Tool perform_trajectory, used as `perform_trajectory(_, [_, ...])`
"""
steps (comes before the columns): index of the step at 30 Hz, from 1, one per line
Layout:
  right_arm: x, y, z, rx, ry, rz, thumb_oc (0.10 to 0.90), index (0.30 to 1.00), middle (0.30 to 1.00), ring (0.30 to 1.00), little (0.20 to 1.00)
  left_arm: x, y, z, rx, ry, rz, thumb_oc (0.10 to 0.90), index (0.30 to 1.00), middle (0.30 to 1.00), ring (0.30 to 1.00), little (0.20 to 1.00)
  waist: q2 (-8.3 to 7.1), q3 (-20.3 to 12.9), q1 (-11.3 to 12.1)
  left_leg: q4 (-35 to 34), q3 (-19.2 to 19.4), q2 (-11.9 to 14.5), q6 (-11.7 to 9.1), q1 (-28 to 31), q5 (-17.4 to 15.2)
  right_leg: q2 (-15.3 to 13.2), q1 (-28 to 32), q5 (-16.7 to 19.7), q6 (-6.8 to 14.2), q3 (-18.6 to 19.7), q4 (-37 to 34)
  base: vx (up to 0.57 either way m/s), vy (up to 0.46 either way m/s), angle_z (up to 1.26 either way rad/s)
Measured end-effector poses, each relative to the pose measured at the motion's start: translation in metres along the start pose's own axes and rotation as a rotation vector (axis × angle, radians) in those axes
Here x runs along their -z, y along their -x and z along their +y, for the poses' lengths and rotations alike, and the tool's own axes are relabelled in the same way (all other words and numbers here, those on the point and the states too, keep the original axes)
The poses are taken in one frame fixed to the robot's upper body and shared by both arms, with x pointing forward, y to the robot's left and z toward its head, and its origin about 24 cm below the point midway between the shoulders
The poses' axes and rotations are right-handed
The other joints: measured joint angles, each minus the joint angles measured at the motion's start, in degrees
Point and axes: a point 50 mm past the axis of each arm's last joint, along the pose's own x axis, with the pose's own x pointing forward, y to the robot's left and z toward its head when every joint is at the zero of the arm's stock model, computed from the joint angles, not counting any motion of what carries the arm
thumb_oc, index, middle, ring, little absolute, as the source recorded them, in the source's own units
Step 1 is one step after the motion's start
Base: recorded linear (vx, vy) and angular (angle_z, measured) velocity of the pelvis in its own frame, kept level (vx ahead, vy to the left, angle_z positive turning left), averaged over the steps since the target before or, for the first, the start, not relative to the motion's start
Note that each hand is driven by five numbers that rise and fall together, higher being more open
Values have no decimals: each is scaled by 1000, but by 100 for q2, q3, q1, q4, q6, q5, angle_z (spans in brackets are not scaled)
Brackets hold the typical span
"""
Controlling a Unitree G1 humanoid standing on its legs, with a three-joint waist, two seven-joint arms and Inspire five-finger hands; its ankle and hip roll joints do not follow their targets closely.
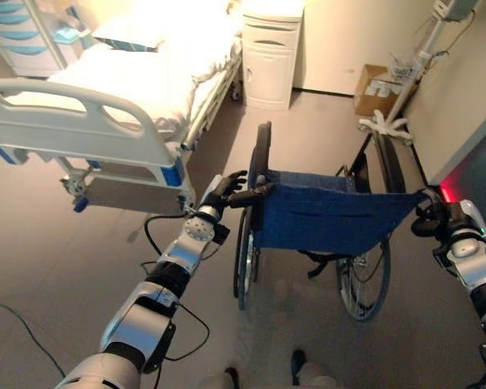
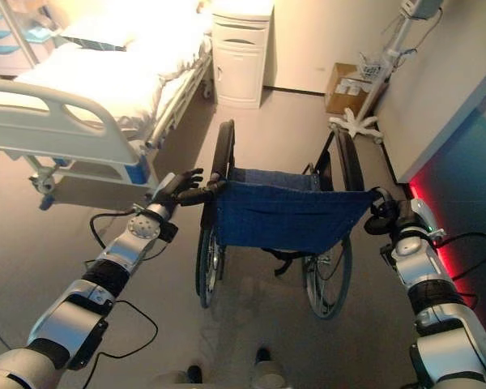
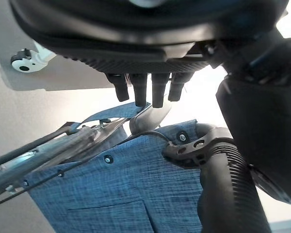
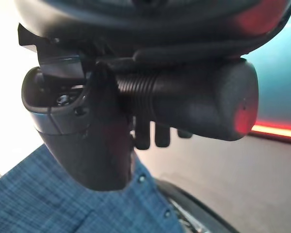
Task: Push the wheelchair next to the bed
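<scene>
Wheelchair, blue fabric backrest (image 1: 324, 215), sits frame centre, white-railed hospital bed (image 1: 105, 97) upper left. Left hand (image 1: 223, 191) rests loosely open on its push handle; right hand (image 1: 429, 217) curls round its handle. Advise even, leftward-steered push.

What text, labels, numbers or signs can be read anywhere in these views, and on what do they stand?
None can be read.
Cardboard box by the far wall: carries marks on its side, too small and blurred to read.
Wheelchair, its blue backrest: no print visible.
Bed and white cabinet: no label visible.
</scene>
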Motion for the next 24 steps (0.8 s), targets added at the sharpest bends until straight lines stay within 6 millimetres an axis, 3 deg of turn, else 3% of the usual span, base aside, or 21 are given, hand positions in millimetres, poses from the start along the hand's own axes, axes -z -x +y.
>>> perform_trajectory(1, [0, 0, 2, -4, -1, 1, 400, 300, 300, 300, 300, 3, 1, -1, -2, 4, 11, 400, 300, 300, 300, 300, -73, -49, -58, -177, 212, 112, 2, 156, 15, -10, 111, -17, -57, -114, -70, 271, -165, 47])
perform_trajectory(2, [0, 0, 2, -4, 2, 3, 400, 300, 300, 300, 300, 6, 1, -3, -3, -2, 24, 400, 300, 300, 300, 300, 56, -38, -146, -189, 318, 256, -51, 160, 40, 71, 186, -79, -86, -145, -46, 243, -127, 50])
perform_trajectory(6, [2, -1, 4, -10, 21, 12, 400, 300, 300, 300, 300, 14, 2, -7, 1, 5, 50, 400, 300, 300, 300, 300, 126, -199, -155, -635, 315, 346, -99, 368, 132, 176, 227, -116, -195, -148, -55, 202, -92, 18])
perform_trajectory(7, [1, -1, 4, -13, 29, 14, 400, 300, 300, 300, 300, 17, 2, -9, 4, 20, 67, 400, 300, 300, 300, 300, 202, -261, -164, -776, 317, 416, -156, 450, 255, 262, 258, -150, -247, -142, -50, 207, -91, 7])
perform_trajectory(10, [-1, -3, 8, -30, 64, 18, 400, 300, 300, 300, 300, 30, 4, -12, 9, 50, 119, 400, 300, 300, 300, 300, 478, -467, -138, -813, 245, 705, -573, 476, 718, 594, 255, -311, -397, -119, 54, 166, -70, -1])
perform_trajectory(12, [-2, -3, 15, -47, 73, 19, 400, 300, 300, 300, 300, 36, 5, -10, 5, 75, 142, 400, 300, 300, 300, 300, 472, -618, -146, -870, 210, 818, -788, 455, 883, 680, 163, -423, -530, -123, 103, 295, -74, 14])
perform_trajectory(14, [-4, -4, 21, -60, 58, 26, 400, 300, 300, 300, 300, 38, 5, -7, -12, 94, 152, 400, 300, 300, 300, 300, 317, -624, -157, -280, 105, 789, -902, 151, 1006, 711, 76, -587, -569, -125, 244, 318, -1, 22])
perform_trajectory(15, [-8, -5, 28, -70, 39, 34, 400, 300, 300, 300, 300, 41, 6, -5, -25, 108, 168, 400, 300, 300, 300, 300, 74, -552, -115, 856, -16, 636, -894, -472, 1168, 550, 164, -570, -660, -55, 211, 414, 168, -12])
perform_trajectory(16, [-10, -5, 31, -72, 35, 36, 400, 300, 300, 300, 300, 47, 7, -5, -32, 112, 187, 400, 300, 300, 300, 300, 11, -464, 67, 1031, -80, 463, -877, -702, 1142, 447, 418, -570, -642, -31, 101, 489, 205, -26])
perform_trajectory(17, [-9, -5, 31, -73, 42, 37, 400, 300, 300, 300, 300, 51, 9, -7, -23, 100, 200, 400, 300, 300, 300, 300, 17, -426, 123, 637, -58, 358, -884, -758, 1151, 445, 579, -579, -645, -32, -7, 444, 204, -26])
perform_trajectory(19, [-7, -6, 29, -68, 67, 39, 400, 300, 300, 300, 300, 54, 11, -9, -10, 96, 203, 400, 300, 300, 300, 300, 75, -380, 272, -440, 65, 353, -885, -670, 1222, 536, 815, -575, -659, -147, -169, 317, 185, -40])
perform_trajectory(21, [-7, -6, 26, -67, 89, 35, 400, 300, 300, 300, 300, 54, 13, -10, 11, 98, 191, 400, 300, 300, 300, 300, 367, -309, 647, -1010, 98, 413, -976, -776, 1284, 679, 1046, -537, -728, -355, -275, 262, 297, -101])
perform_trajectory(23, [-17, -7, 27, -80, 77, 9, 400, 300, 300, 300, 300, 50, 13, 2, 7, 75, 169, 400, 300, 300, 300, 300, 405, -337, 836, -766, 119, 333, -910, -933, 1249, 651, 1123, -451, -617, -477, -451, 218, 286, -117])
perform_trajectory(24, [-21, -7, 30, -100, 64, -12, 400, 300, 300, 300, 300, 48, 14, 7, 23, 47, 156, 400, 300, 300, 300, 300, 453, -357, 827, -171, 139, 201, -703, -1030, 1218, 604, 1214, -443, -537, -574, -493, 341, 360, -95])
